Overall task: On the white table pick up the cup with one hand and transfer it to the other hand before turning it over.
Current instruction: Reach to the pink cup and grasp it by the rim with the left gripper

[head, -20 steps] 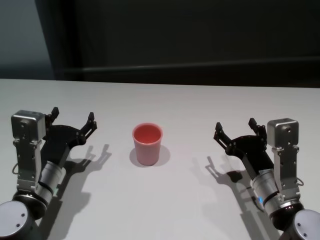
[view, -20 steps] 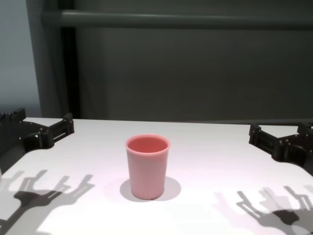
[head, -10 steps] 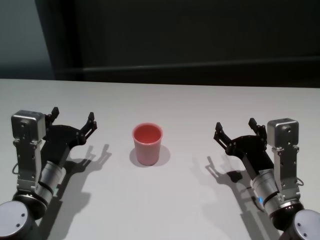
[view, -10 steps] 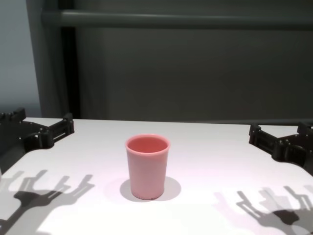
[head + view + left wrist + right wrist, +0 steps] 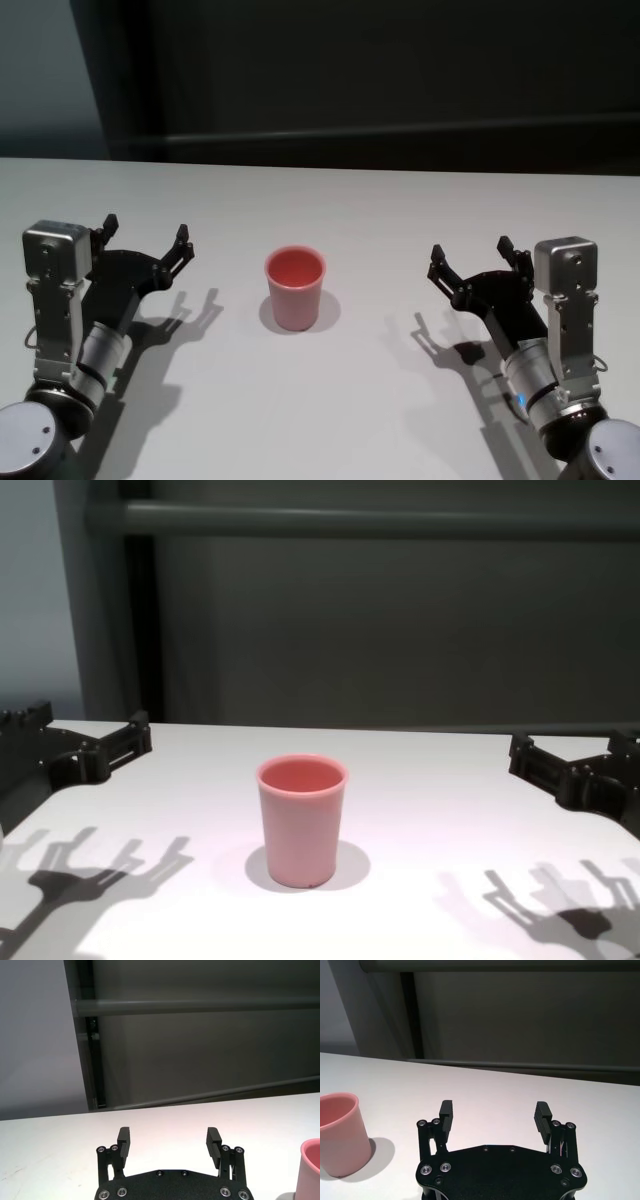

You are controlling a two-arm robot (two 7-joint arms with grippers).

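White table [image 5: 330,400] carries the cup [image 5: 295,288] upright mid-tabletop; we note left gripper [image 5: 146,234] and right gripper [image 5: 469,258] hovering toward opposite side edges, fingers spread, holding nothing.

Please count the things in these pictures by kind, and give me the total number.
Pink cup, standing upright: 1
White table: 1
Open grippers, left and right, apart from the cup: 2
Total: 4

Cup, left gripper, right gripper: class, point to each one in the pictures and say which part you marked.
Cup [image 5: 301,830], chest view, front wall.
Left gripper [image 5: 145,232], head view, gap between its open fingertips.
Right gripper [image 5: 470,250], head view, gap between its open fingertips.
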